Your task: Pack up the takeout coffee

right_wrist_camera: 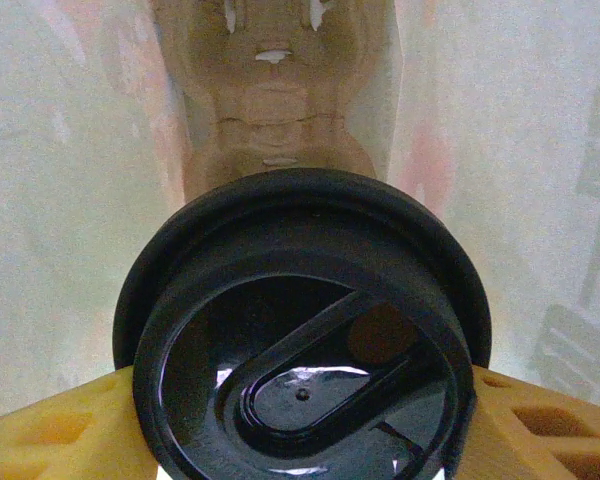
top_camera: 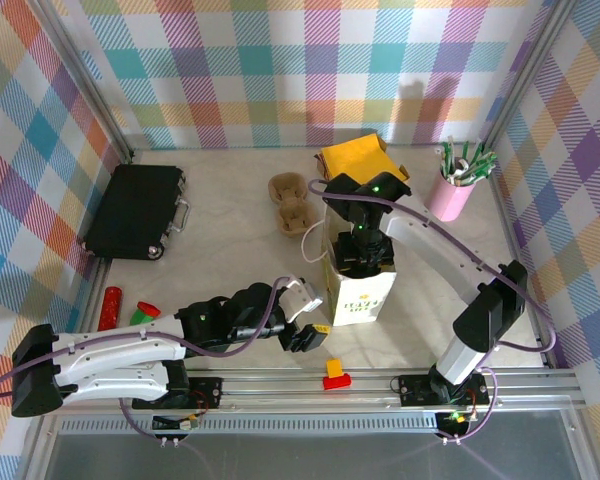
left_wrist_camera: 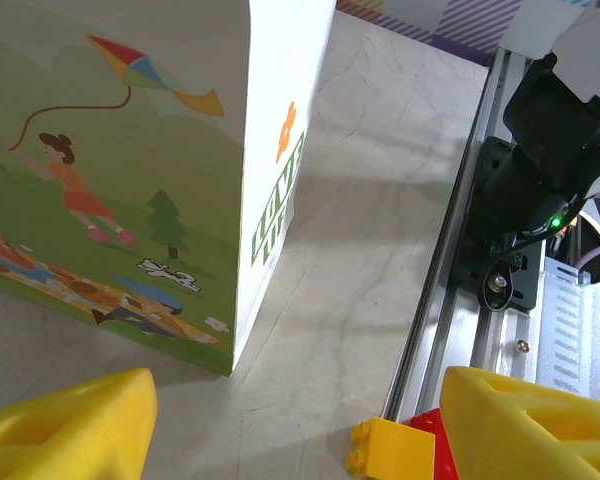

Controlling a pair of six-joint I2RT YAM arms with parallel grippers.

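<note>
From above, the pale marbled tabletop [top_camera: 230, 250] runs between checked walls. The biggest thing on it is the white paper bag [top_camera: 358, 298], standing upright near the front rail with the right arm dropped into its open mouth. The overhead camera gives me the bag's top and green lettering. The left wrist camera gives me its printed face [left_wrist_camera: 130, 150]: a smooth, flat panel with a kite, a girl, a fir tree and a picnic blanket on green, and a narrow side panel with green letters and an orange flower. Next in size is a black hard case [top_camera: 135, 210] lying flat at the left, then a crumpled yellow cloth [top_camera: 355, 158] at the back. There is also a pink tumbler [top_camera: 458, 185] of green-and-white sticks at the right, and a brown moulded-pulp cup carrier [top_camera: 292, 205] just behind the bag. The right gripper [top_camera: 363, 250] is down inside the bag. Its own camera shows me the takeout coffee [right_wrist_camera: 300, 330] as a glossy round black lid between the white paper walls, with a blurred brownish moulded shape beyond it. The right gripper [right_wrist_camera: 300, 420] has its yellow fingers [right_wrist_camera: 50, 430] against the cup on both sides, under the lid's rim, partly closed and holding it. The left gripper [top_camera: 305, 330] is held high beside the bag's near corner. In its own view the left gripper [left_wrist_camera: 298, 420] is spread wide with nothing between the fingers. A small yellow brick [left_wrist_camera: 390, 448] lies just beside its right finger.
</note>
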